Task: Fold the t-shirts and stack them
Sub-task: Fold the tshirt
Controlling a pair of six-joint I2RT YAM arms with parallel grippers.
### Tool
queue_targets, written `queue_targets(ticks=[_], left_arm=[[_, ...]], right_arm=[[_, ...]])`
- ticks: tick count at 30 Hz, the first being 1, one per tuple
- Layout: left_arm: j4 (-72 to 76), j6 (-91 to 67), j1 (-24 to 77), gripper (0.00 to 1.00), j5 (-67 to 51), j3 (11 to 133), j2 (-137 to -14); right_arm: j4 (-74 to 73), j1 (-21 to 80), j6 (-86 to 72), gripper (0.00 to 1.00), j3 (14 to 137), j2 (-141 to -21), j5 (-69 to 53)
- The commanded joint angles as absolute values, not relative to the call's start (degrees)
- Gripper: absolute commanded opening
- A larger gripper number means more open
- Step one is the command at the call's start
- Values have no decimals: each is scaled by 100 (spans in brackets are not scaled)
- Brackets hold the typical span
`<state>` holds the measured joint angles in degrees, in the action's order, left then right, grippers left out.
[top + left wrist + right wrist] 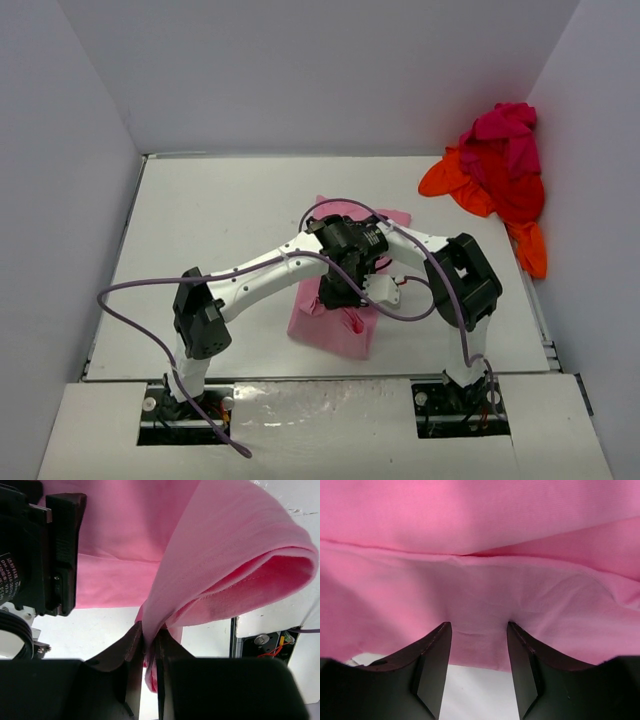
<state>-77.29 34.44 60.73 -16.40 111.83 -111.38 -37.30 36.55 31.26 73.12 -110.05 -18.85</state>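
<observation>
The light pink t-shirt (335, 330) lies mid-table, its near end lifted and doubled over. My left gripper (150, 641) is shut on a bunched edge of that shirt (240, 545), which hangs from the jaws in a curved fold. In the top view the left gripper (340, 292) sits above the fold. My right gripper (477, 630) is open, its fingertips (437, 635) pressed down on the pink cloth (480, 530). From above it is mostly hidden beneath the left wrist. The orange, red and magenta t-shirts (500, 170) are heaped in the back right corner.
The white table (220, 230) is boxed in by grey walls on the left, back and right. Both arms cross over the pink shirt, and a purple cable (140, 300) loops off the left arm. The right arm's elbow (465, 285) stands right of the shirt.
</observation>
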Motion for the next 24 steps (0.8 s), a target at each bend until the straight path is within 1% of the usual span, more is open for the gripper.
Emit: queue_targets(ticks=[1,5,7,9,12,15,20,24], left_arm=[[-7620,3653,5990,0,-1698,11561,-11197],[-7517,3684,5996,0,-1702,11623,-11089],[-7426,3691,6002,0,-1656,11636,-11011],[-7338,3682,6004,0,-1636,11624,-10930],[-7168,3649,6012,0,-1610,11543,-10762],[-7178,3647,5997,0,-1550,11575,-10778],[-7178,3647,6012,0,-1541,11558,-10793],[-7198,3619,6030,0,-1565,11420,-10726]], right_arm=[[-3595,3760,2718,46,7635,-10342,-912],[-3565,3648,2614,46,8285,-9878,-356],[-3552,3518,2562,45,8570,-9774,-239],[-3530,3406,2496,43,8879,-9626,-392],[-3420,3366,2392,44,8962,-9438,-444],[-3304,3322,2358,44,8921,-9410,-216],[-3103,3068,2285,44,8783,-9527,-21],[-2931,2984,2153,44,8662,-9711,364]])
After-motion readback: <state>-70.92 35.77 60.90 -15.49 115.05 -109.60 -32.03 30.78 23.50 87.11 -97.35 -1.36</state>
